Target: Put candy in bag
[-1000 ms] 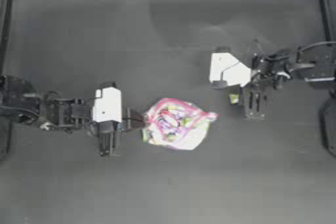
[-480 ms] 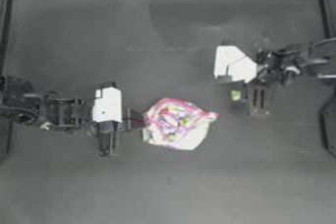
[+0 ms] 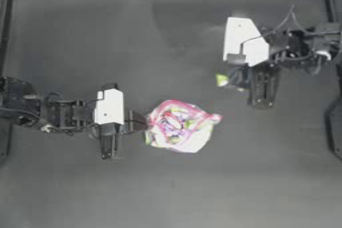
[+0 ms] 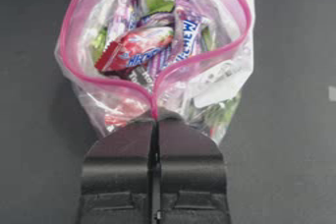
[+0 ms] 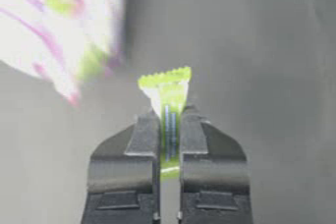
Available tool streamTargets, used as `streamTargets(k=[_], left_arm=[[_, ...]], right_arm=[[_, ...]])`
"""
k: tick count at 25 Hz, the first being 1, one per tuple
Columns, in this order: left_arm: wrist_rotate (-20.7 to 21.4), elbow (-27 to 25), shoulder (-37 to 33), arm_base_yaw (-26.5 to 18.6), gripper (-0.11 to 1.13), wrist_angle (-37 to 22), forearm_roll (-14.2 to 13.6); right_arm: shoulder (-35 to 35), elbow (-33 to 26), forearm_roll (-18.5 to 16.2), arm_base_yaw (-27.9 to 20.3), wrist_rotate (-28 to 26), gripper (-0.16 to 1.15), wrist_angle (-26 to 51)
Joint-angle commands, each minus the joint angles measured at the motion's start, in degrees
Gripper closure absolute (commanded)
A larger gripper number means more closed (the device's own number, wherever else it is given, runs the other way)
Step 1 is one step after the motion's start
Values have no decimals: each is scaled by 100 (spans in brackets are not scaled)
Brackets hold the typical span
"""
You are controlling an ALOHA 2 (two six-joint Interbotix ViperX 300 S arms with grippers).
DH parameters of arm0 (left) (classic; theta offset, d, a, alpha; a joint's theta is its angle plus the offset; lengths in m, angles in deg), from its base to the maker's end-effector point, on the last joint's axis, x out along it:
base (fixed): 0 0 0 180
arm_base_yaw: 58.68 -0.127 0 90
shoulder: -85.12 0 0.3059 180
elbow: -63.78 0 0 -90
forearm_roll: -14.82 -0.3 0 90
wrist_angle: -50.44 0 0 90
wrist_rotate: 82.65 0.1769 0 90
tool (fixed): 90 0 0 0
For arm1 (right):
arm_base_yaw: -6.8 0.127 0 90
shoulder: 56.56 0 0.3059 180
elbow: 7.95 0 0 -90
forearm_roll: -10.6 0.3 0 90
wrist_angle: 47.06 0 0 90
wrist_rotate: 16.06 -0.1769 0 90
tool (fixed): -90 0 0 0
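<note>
The bag [image 4: 157,56] gapes open, full of mixed wrapped candies [image 4: 141,46], its pink seal strip pinched by the left claw [image 4: 156,120]. Beyond its far side, well apart above the counter [image 3: 80,37], the right claw [image 5: 169,120] pinches the candy [image 5: 167,93].

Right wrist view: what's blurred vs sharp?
Right wrist view: the bag is a smeared blur, while the candy in the right pincer is sharp. Left wrist view: bag and left pincer both crisp.
</note>
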Motion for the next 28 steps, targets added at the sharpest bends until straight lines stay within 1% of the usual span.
streamTargets(k=[1, 7, 12, 22, 28], left_arm=[[-9, 105, -70, 9, 98, 44, 0], [-9, 105, -70, 9, 98, 44, -9], [-9, 105, -70, 0, 98, 44, 0], [0, 105, -70, 0, 98, 53, -9], [0, 105, -70, 9, 98, 44, -9]], right_arm=[[-141, -501, 62, 290, -9, 78, -44], [-791, -1037, 35, 686, 9, 78, -9], [-1283, -1345, 53, 914, 26, 78, 0], [-1951, -1688, 62, 1020, 44, 78, 0], [-2136, -1723, 18, 1020, 44, 78, -44]])
